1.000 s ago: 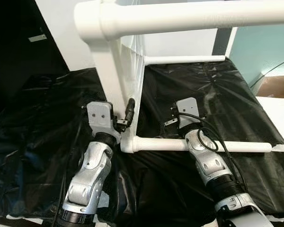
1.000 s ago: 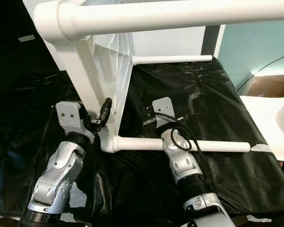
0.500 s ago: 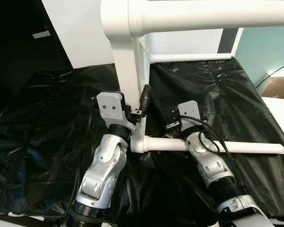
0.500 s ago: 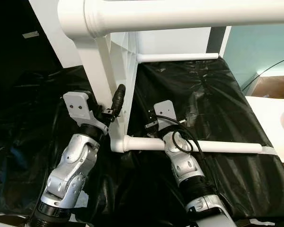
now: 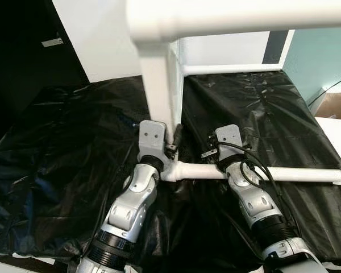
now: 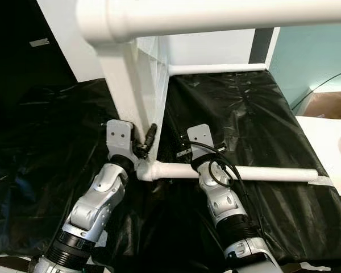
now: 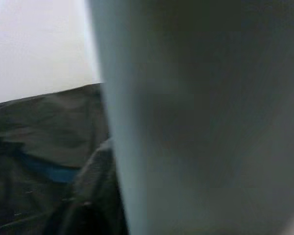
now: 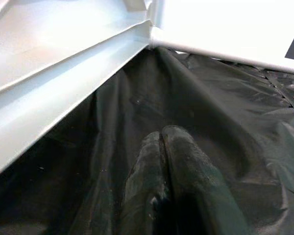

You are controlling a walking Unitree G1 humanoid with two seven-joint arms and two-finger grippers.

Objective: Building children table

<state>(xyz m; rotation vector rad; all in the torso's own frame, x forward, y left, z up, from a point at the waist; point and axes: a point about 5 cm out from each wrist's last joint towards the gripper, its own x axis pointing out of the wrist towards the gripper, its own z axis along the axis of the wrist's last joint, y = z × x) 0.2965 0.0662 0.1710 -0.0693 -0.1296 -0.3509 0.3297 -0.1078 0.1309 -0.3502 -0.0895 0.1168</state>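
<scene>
Gripping the tabletop's edge low, left claw (image 5: 174,138) risks tipping it; right claw (image 8: 171,161) at three o'clock, pinched empty.

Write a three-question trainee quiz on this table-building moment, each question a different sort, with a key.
1. True or false: the right gripper has its fingers pressed together.
2. Which part is the left gripper at? A) the far rail B) the upright white tabletop's edge C) the cardboard box
3. Fill in: the table frame stands on black plastic ____.

Key: 1 true. 2 B; the tabletop's edge looms close in the left wrist view. 3 sheeting; it covers the floor under the low rail.
</scene>
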